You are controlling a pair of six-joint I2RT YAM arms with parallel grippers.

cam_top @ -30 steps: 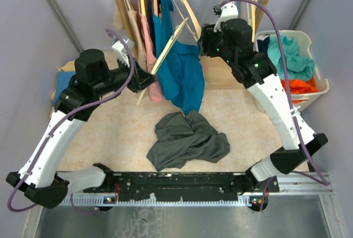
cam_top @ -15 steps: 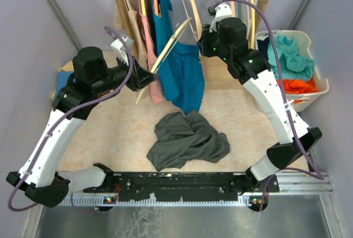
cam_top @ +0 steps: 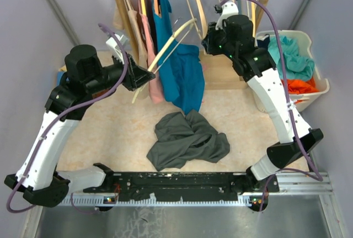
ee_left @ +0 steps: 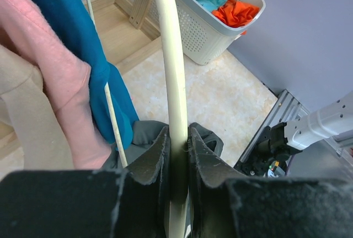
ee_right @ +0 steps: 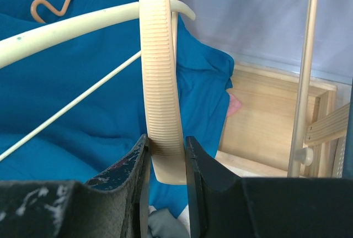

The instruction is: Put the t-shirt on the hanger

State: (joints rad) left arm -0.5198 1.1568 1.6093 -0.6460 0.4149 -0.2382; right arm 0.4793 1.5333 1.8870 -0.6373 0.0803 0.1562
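Hanger (cam_top: 165,53) clamped in left gripper (cam_top: 146,76) slants toward right gripper (ee_right: 165,141), seemingly pinching another ribbed hanger (ee_right: 160,72); t-shirt (cam_top: 187,138) lies midway, nearer bases

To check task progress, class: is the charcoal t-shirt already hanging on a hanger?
No, the charcoal t-shirt lies crumpled on the table.

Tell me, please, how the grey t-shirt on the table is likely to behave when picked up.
The t-shirt lies crumpled in soft folds, so it will probably sag and unfurl when lifted. Its overlapping layers suggest a pinch may catch only one fold. It looks thin, so it is likely light.
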